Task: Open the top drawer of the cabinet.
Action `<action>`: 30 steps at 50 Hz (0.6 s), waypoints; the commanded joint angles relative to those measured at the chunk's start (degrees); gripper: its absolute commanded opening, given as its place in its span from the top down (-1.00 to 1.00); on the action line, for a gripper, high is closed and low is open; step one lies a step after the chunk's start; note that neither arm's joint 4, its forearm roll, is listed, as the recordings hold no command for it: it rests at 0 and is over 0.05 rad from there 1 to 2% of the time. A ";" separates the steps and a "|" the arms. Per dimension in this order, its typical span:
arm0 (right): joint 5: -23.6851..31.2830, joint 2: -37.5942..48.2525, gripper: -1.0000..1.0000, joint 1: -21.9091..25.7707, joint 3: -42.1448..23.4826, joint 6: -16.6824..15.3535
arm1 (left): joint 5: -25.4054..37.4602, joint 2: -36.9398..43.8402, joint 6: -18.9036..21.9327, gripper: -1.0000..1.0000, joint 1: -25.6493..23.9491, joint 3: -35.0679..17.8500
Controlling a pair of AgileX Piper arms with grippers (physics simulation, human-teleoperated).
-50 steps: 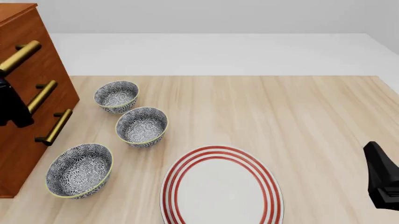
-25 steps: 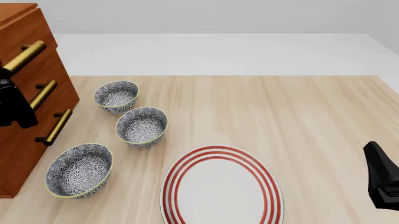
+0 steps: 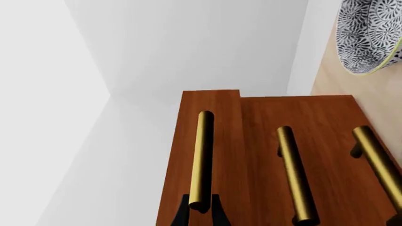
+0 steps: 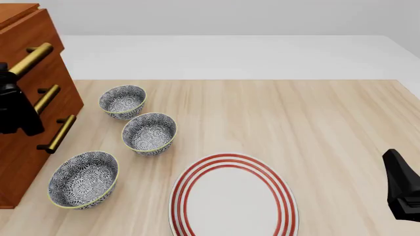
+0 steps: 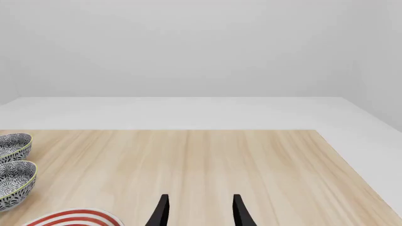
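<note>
- At the left edge of the worktop [image 4: 276,113] stands the cabinet [image 4: 26,147], tall and reddish-brown, with three brass handles on its front.
- Up at its top is the top drawer [image 3: 204,141]. It sticks out a bit past the two drawers under it, so it looks partly open — not all the way yet.
- Its brass handle [image 3: 201,160] runs long and thin. The left hand [image 3: 201,214] has it: one black finger sits on each side of the near end of the bar, clenched on it.
- From the front, the left hand [image 4: 16,110] shows as a dark shape by the cabinet, at the low end of that top handle [image 4: 29,59].
- The right hand [image 5: 197,212] waits low over the bare worktop, near the red-striped plate [image 4: 233,196]. Its two fingers are spread apart and grasp nothing.
- Three patterned bowls [image 4: 149,132] sit just beside the cabinet, near the drawer fronts.
- What could go wrong? The hand grips only the end of the bar, not the middle. A crooked pull could make the fingers slip off the end.
- A pull to one side — not straight out — might make the drawer stick, or tip the cabinet.
- If the drawer or the arm swings wide, it might bump the nearest bowl [image 4: 83,179] and push it along.
</note>
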 commanded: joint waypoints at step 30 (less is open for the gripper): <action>0.00 -0.01 -1.00 -0.01 0.00 -0.01 | 0.50 -0.58 1.61 1.00 -5.09 2.12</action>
